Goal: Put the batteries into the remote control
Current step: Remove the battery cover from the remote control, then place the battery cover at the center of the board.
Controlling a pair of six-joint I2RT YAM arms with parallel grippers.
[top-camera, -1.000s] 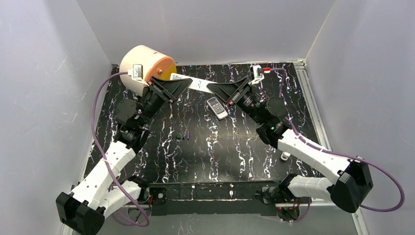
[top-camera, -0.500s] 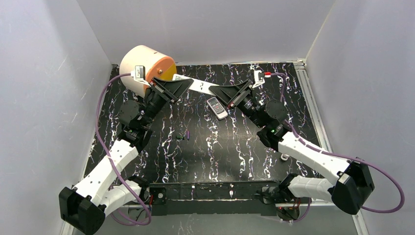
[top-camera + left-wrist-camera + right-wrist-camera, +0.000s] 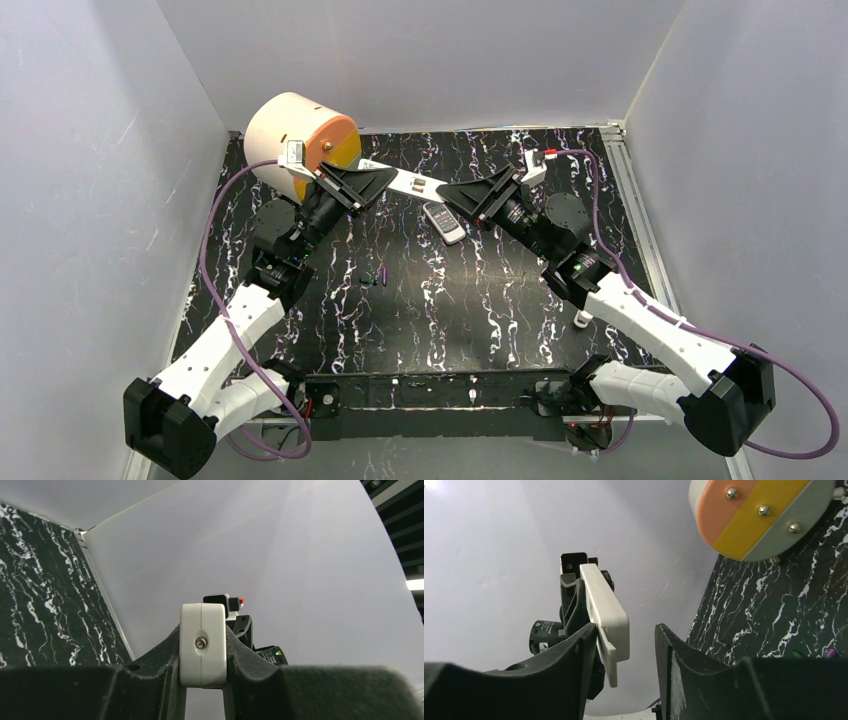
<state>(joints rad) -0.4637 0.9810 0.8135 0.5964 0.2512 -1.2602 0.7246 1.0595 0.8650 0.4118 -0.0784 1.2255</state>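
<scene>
The left jaws have just clenched on one end of the white remote [image 3: 405, 181], held above the bench [image 3: 480, 300]; the right jaws have released its other end. The batteries [image 3: 383, 274] lie loose on the bench, but the right jaws are closing again up by the remote

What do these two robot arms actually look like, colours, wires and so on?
The left arm and right arm both have smooth white shells with chunky black joints. The left tool and right tool are black, each with two wedge-shaped fingers. A purple cable loops along each arm up to a small white box at the wrist.
</scene>
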